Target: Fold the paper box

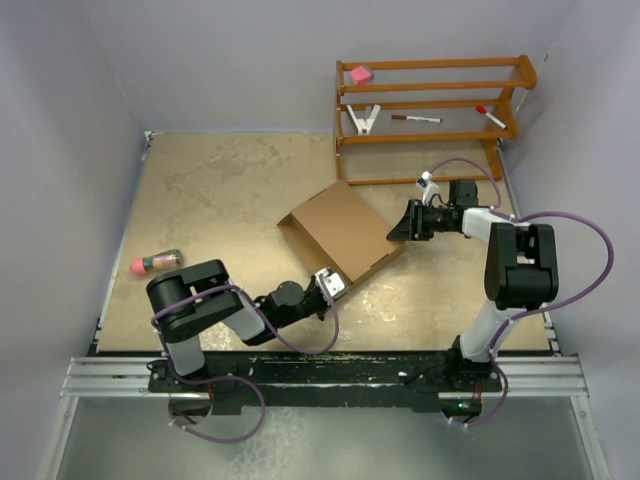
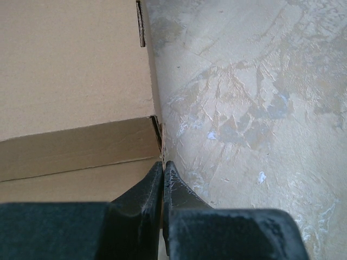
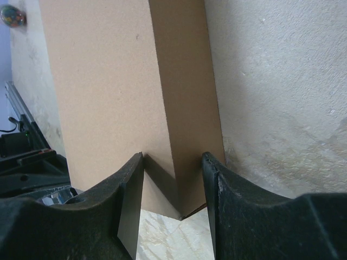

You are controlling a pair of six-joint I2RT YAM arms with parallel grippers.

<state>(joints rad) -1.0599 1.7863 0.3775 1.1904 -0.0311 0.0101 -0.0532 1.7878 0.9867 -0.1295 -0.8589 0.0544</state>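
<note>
Tabletop: left gripper closed on paper box's edge, right gripper parted around corner.

The left arm lies low, its bulky upper link close to the base and its forearm stretched out to the right and a little away from the base rail. The left jaws are pressed together: in the left wrist view the two dark fingers meet tip to tip with no gap between them. The right arm rises from its base, folds at a raised elbow and reaches leftward with the forearm roughly level. The right jaws stand apart; in the right wrist view the fingers leave a clear gap.
</note>
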